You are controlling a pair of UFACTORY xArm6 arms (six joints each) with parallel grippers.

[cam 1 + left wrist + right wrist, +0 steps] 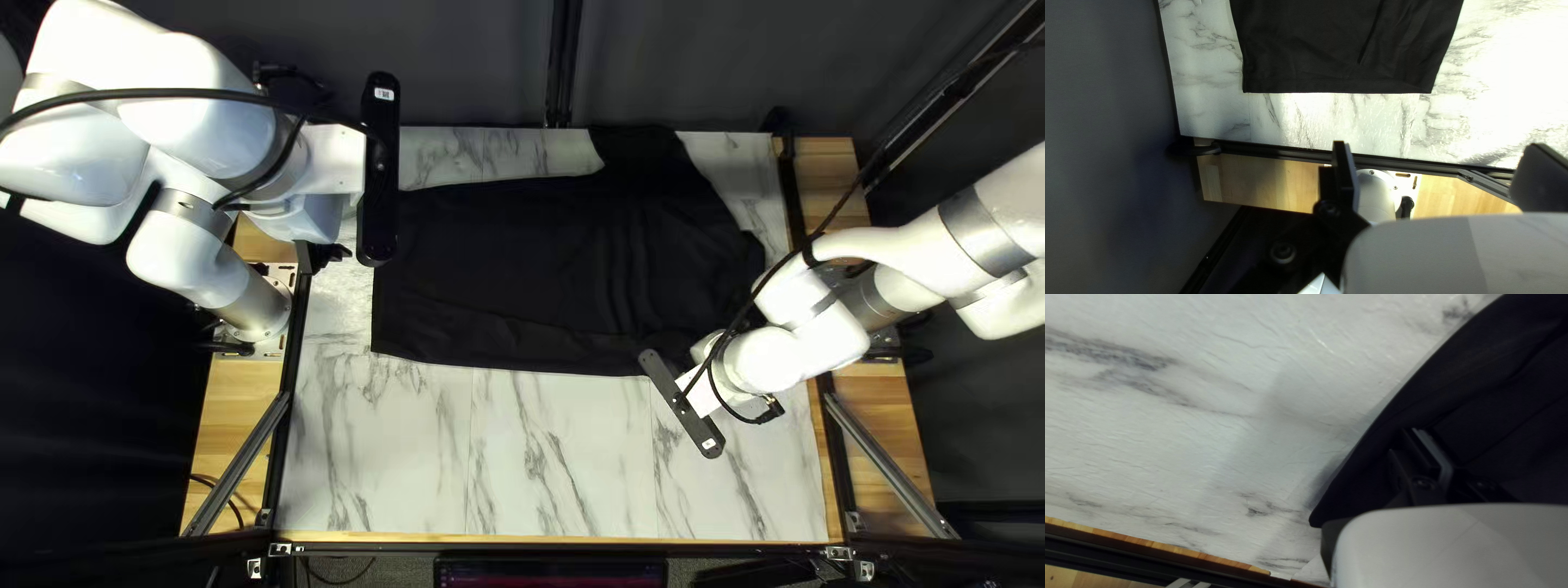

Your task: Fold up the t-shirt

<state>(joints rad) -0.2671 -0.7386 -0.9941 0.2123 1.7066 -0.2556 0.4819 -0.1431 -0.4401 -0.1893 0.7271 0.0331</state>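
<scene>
A black t-shirt (523,267) lies spread on the marble-patterned table, hem to the left, one sleeve toward the far edge; my right arm covers its near right part. My left gripper (319,257) is raised beside the hem in the top left view. In the left wrist view the open left gripper (1440,146) has nothing between its fingers, with the shirt (1339,49) ahead of it. My right gripper (697,394) is at the shirt's near right side. The right wrist view shows the right gripper (1416,430) shut, over the shirt (1508,386); whether it pinches cloth, I cannot tell.
Marble-patterned table surface (544,457) shows in front of the shirt. Black rails run along the table's sides, with wooden strips (234,436) outside them. A dark curtain (457,65) hangs behind the far edge, and a black cable hangs along my right arm.
</scene>
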